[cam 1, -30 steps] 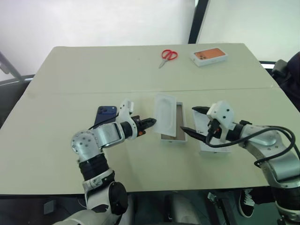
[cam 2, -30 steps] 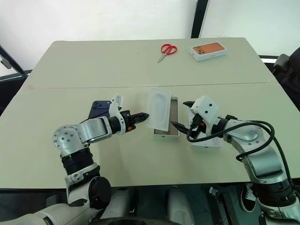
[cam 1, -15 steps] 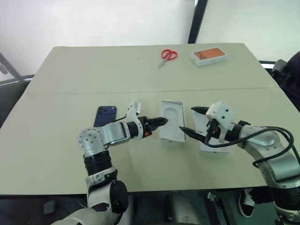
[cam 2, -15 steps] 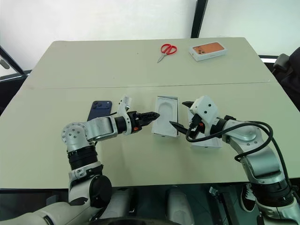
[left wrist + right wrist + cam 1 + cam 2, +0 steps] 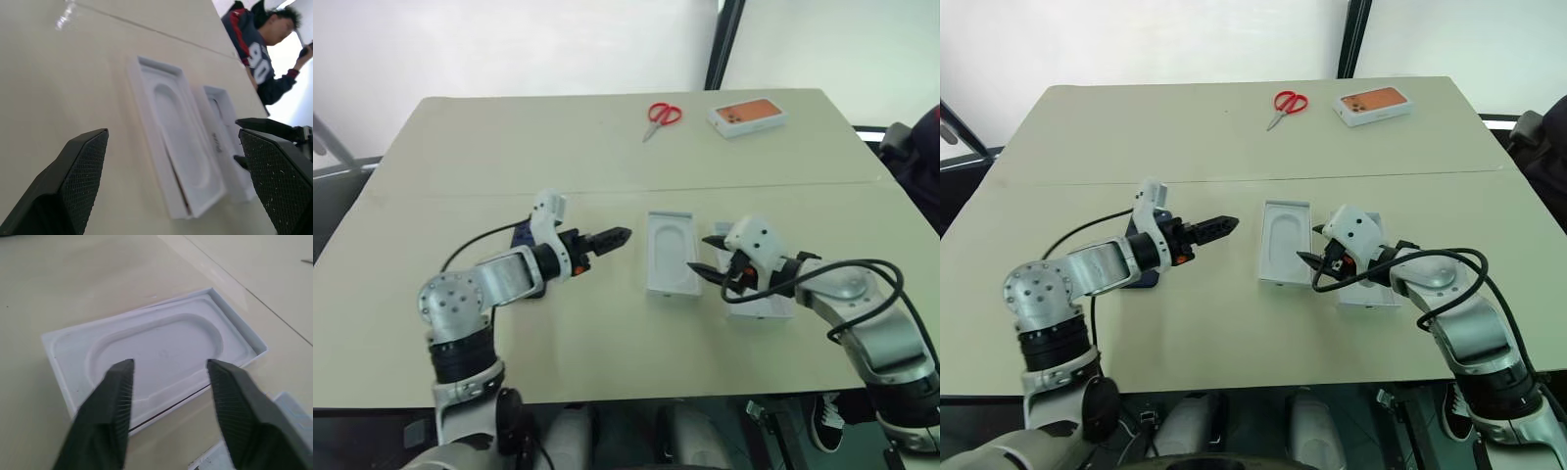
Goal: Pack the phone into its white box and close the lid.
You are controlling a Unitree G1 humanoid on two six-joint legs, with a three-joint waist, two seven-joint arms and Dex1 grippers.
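Nearest you, your right gripper (image 5: 705, 257) hangs just off the right edge of the white box (image 5: 670, 254), its two black fingers parted with nothing between them; the right wrist view looks straight down those fingers onto the box. Under your right forearm lies the lid (image 5: 766, 305), open side up, just beside the box and partly hidden by the arm.

The box itself is almost ready. A thin white insert (image 5: 156, 352) with a rounded recess lies seated in it, covering the floor, and the phone is to go on top of it. I judge the step in hand to be fitting that insert into the box; packing has begun.

Your left gripper (image 5: 610, 236) hovers to the left of the box, well apart from it, jaws spread wide and empty, as the left wrist view shows. The phone (image 5: 521, 237) lies flat on the table (image 5: 509, 147) behind your left forearm, mostly hidden by it.

For the next move, you will likely need to settle the insert into the box with your right gripper and leave it there. Then fetch the phone with your left.

Far across the table sit red scissors (image 5: 662, 117) and a small box with an orange top (image 5: 749, 116); leave both alone.
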